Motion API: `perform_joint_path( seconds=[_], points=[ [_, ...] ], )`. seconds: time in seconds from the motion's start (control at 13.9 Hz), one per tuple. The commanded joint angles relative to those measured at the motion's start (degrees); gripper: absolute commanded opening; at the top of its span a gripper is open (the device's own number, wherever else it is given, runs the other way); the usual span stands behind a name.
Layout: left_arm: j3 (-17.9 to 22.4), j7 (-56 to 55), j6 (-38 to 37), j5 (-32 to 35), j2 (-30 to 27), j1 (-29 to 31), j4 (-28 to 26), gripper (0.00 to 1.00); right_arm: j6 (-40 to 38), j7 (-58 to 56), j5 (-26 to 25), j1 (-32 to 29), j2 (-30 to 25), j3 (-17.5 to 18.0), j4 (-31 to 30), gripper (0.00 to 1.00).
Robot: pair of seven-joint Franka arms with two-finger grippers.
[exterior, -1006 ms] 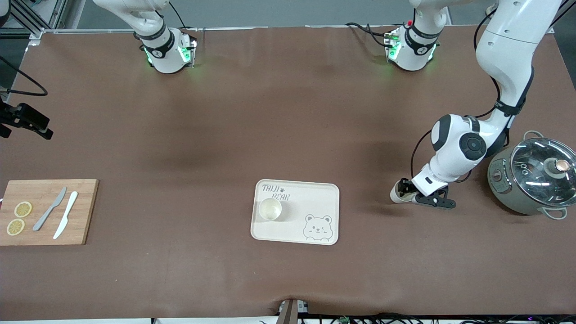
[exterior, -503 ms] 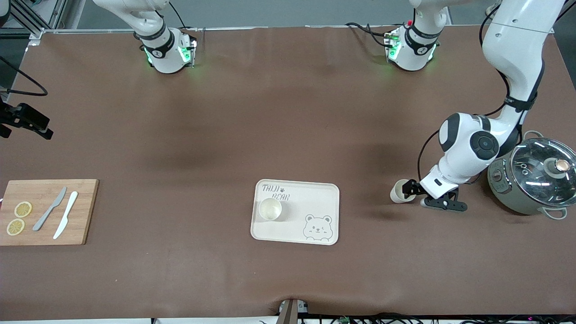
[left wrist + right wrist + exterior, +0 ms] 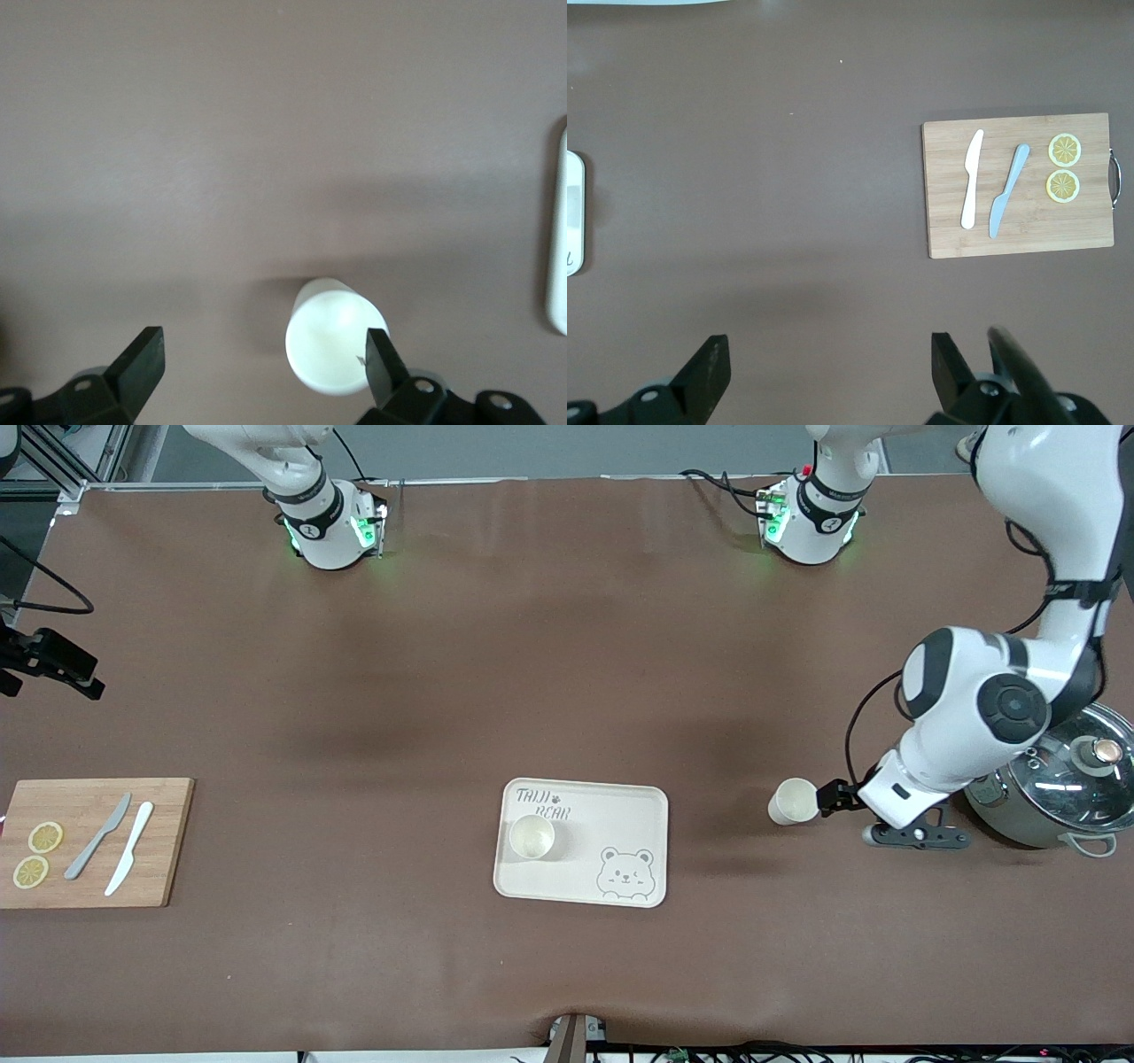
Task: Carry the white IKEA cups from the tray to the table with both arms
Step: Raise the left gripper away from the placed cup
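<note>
One white cup [image 3: 532,837] stands in the bear-printed tray [image 3: 620,815], at its end toward the right arm. A second white cup [image 3: 793,801] [image 3: 332,345] stands on the bare table between the tray and the pot. My left gripper [image 3: 846,815] [image 3: 266,354] is open, well above the table and this cup, on the pot's side. The cup stands well below its fingers [image 3: 383,359], and nothing is held. My right gripper [image 3: 830,354] is open and empty, high over the table; it shows at the left edge of the front view.
A grey pot with a glass lid [image 3: 1059,788] stands right next to the left arm's wrist. A wooden cutting board [image 3: 89,841] [image 3: 1019,184] with two knives and two lemon slices lies at the right arm's end. The tray's edge [image 3: 558,266] [image 3: 571,212] shows in both wrist views.
The left gripper opened, let go of the second cup on the table, and rose almost straight up. The right arm has not moved.
</note>
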Motion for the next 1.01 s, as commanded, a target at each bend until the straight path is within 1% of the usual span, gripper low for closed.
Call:
perform_joint_path(
  seconds=[0.0,0.14,0.29,0.36,0.43,0.58,0.79,0.93],
  points=[
    [-0.3,-2.7,-7.1,0.6,0.7,0.0,7.5,1.0,-0.5,0.3,-0.9,0.3,-0.1,-0.2,0.4,1.0],
    [-0.2,-5.8,-9.1,-1.9,0.1,0.9,10.7,1.0,-0.5,0.3,-0.9,0.3,-0.1,-0.1,0.5,1.0],
    [0.6,-6.1,-14.0,-1.6,0.2,1.0,14.4,1.0,-0.5,0.3,-0.9,0.3,-0.1,-0.2,0.5,1.0],
    [0.8,-5.9,-15.1,-1.6,0.0,1.5,15.0,1.0,-0.5,0.3,-0.9,0.3,-0.1,-0.2,0.5,1.0],
    [0.9,-5.5,-15.2,-1.2,0.1,3.0,15.4,1.0,-0.5,0.3,-0.9,0.3,-0.1,-0.2,0.5,1.0],
    [0.7,-2.2,-15.4,-1.2,0.1,3.7,15.0,1.0,-0.5,0.3,-0.9,0.3,-0.1,-0.1,0.5,1.0],
    [0.7,5.2,-16.7,-1.2,0.3,3.6,15.2,1.0,-0.5,0.3,-0.9,0.3,-0.1,-0.2,0.5,1.0],
    [0.6,4.6,-16.7,-1.3,0.7,2.6,15.1,1.0,-0.5,0.4,-0.9,0.3,-0.1,-0.2,0.5,1.0]
  ],
)
